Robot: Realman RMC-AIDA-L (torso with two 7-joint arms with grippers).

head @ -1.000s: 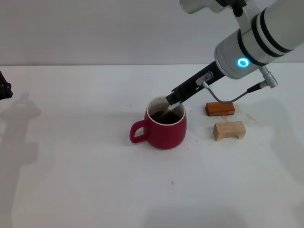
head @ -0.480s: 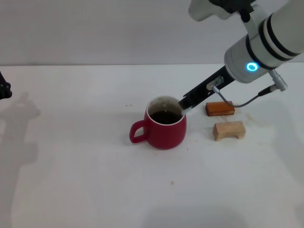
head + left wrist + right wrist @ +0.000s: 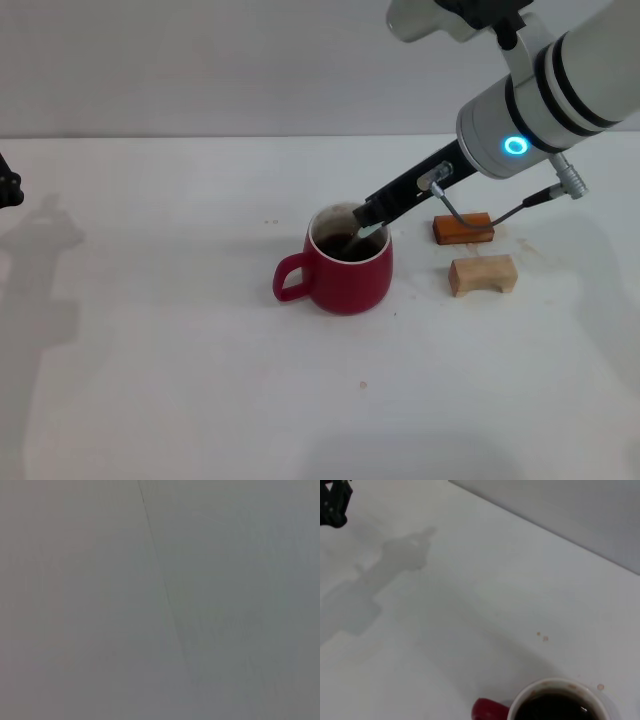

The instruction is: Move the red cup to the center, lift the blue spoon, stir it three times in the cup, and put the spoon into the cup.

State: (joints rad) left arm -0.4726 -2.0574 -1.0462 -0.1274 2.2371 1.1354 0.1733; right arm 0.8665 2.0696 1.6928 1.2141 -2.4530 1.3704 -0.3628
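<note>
The red cup [image 3: 346,264], a rounded dark-red ceramic mug with a loop handle, pale inner rim and dark liquid, stood near the middle of the white table [image 3: 180,380]; the right gripper [image 3: 368,219] hung over its far rim, clamped on the blue spoon [image 3: 356,237], whose tip dipped into the liquid. The spoon likely handled as light, stiff and slippery, best pinched on its handle; the mug seemed heavy, breakable and spillable. The left gripper [image 3: 8,185] sat parked at the table's left edge; its fingers were shut.
</note>
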